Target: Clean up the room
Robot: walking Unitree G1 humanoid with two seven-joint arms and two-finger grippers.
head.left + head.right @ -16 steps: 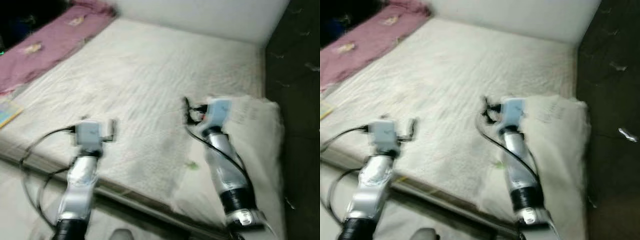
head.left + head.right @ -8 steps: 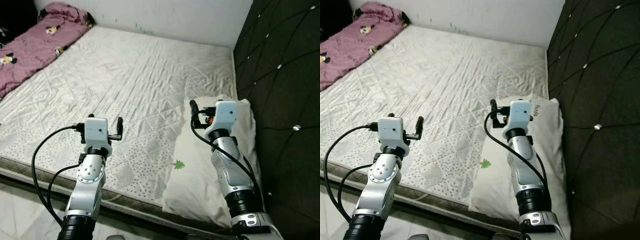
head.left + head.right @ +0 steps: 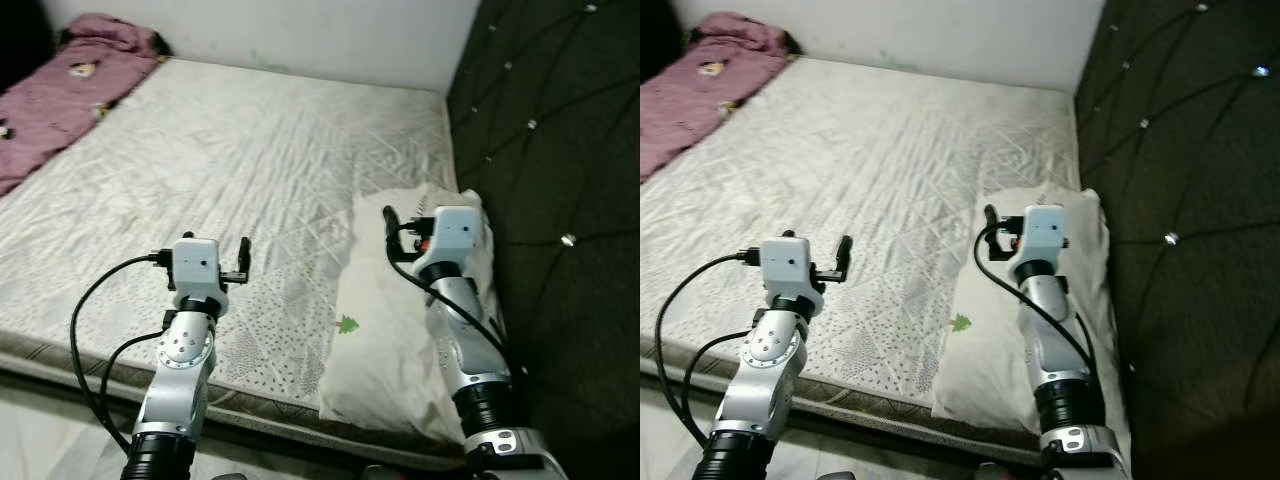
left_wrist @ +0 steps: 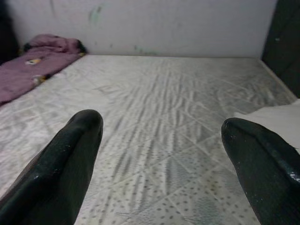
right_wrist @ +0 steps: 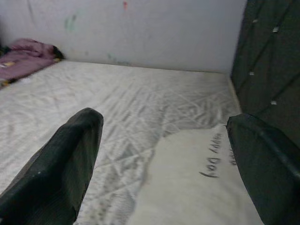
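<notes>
A white pillow with a small green tree print lies on the right side of the white quilted mattress, against the black headboard. A crumpled purple blanket lies at the far left of the bed. My left gripper hovers open over the mattress's near edge, nothing between its fingers. Over the pillow hangs my right gripper, also open and empty, with its fingers pointing along the bed toward the far wall.
A pale wall bounds the far side of the bed. The tufted black headboard closes off the right. A light floor strip shows below the mattress's near edge.
The whole picture has sharpened and shifted as the camera moved, bringing more of the headboard into view. Both arms hold the same raised pose with open grippers.
</notes>
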